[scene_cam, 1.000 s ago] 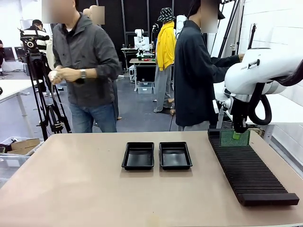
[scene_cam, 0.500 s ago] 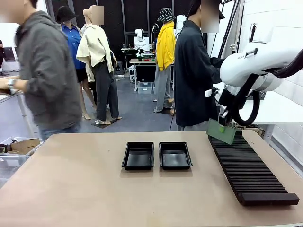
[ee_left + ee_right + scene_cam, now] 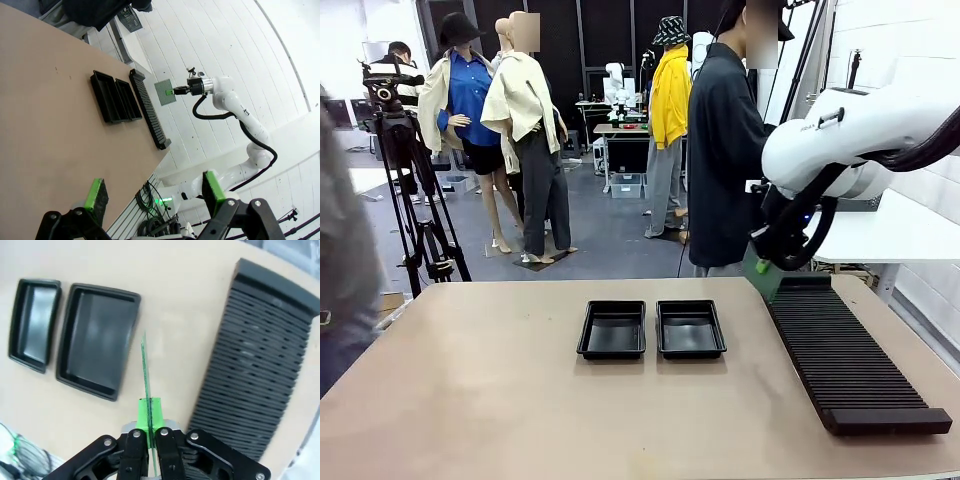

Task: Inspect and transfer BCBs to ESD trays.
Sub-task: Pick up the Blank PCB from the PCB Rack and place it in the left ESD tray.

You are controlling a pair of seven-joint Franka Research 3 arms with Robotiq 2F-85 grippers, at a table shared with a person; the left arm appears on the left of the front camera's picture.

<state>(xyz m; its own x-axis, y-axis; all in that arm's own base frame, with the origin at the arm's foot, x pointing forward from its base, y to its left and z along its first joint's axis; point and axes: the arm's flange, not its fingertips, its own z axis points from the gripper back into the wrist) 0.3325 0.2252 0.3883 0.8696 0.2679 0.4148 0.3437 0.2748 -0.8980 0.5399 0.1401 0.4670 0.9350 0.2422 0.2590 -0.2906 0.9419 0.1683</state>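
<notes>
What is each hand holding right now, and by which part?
The right hand pinches a thin green BCB by one edge; the left hand is open, holding nothing.

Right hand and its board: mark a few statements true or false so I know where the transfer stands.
1. The right hand is shut on a green BCB. True.
2. The BCB stands in a slot of the rack. False: it is held in the air, clear of the rack.
3. Both ESD trays are empty. True.
4. The left hand grips a board. False: it is open and holds nothing.
5. The trays lie at opposite ends of the table. False: they lie side by side near its middle.
</notes>
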